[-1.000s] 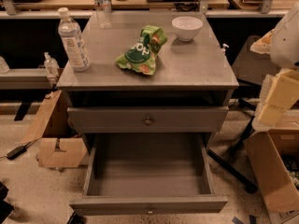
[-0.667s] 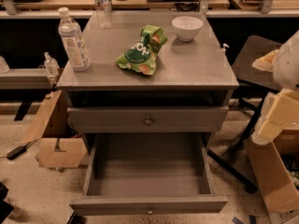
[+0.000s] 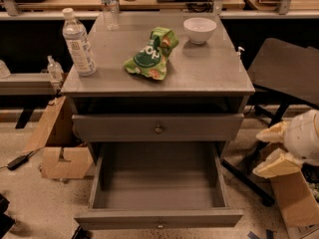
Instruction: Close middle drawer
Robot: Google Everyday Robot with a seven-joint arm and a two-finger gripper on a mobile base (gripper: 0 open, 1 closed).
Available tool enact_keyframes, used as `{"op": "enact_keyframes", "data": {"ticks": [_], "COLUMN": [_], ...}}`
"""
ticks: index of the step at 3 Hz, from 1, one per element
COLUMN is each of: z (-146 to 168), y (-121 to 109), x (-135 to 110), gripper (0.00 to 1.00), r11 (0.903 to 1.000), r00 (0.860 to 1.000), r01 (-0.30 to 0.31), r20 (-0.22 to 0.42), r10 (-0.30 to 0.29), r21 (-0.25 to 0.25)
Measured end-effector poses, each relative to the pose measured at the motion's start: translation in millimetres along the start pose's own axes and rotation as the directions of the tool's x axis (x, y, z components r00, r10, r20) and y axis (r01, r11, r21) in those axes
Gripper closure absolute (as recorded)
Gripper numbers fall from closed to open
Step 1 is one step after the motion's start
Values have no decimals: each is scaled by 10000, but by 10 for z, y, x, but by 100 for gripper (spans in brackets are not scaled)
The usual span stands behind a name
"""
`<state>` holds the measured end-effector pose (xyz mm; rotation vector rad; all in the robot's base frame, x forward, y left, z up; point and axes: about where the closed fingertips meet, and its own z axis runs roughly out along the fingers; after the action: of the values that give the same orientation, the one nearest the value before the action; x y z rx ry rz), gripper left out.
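Observation:
The middle drawer [image 3: 158, 183] is pulled far out from the grey cabinet. It is a deep box with a bare grey inside, and its plain front [image 3: 158, 218] has a tiny brass knob [image 3: 159, 226] at the bottom of the view. Nothing lies in it. My gripper [image 3: 265, 151] hangs to the right of the drawer, level with its right side wall and apart from it. Its two cream fingers [image 3: 273, 132] point left, spread apart, and hold nothing.
Above the open drawer is a shut drawer front with a larger brass knob [image 3: 158, 129]. On the cabinet top [image 3: 209, 73] stand a water bottle [image 3: 79, 43], a green chip bag [image 3: 151, 55] and a white bowl [image 3: 200, 30]. Cardboard boxes sit at left [image 3: 60, 153] and right [image 3: 296, 200]. A dark chair [image 3: 284, 68] stands at right.
My gripper and arm have come down along the right side, from level with the cabinet top to level with the open drawer. The drawer has not moved.

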<state>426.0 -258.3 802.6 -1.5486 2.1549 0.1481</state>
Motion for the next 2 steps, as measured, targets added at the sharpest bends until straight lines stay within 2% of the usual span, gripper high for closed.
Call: {"op": "enact_keyframes", "data": {"ticks": [1, 2], "z": [566, 1024], "y": [93, 187], "x": [348, 624], "gripper": [65, 88], "r11": [9996, 9996], "r00": [9996, 9996], "r01": [-75, -181], "r20": [261, -205], "r10": [68, 185], "r21": [280, 196]}}
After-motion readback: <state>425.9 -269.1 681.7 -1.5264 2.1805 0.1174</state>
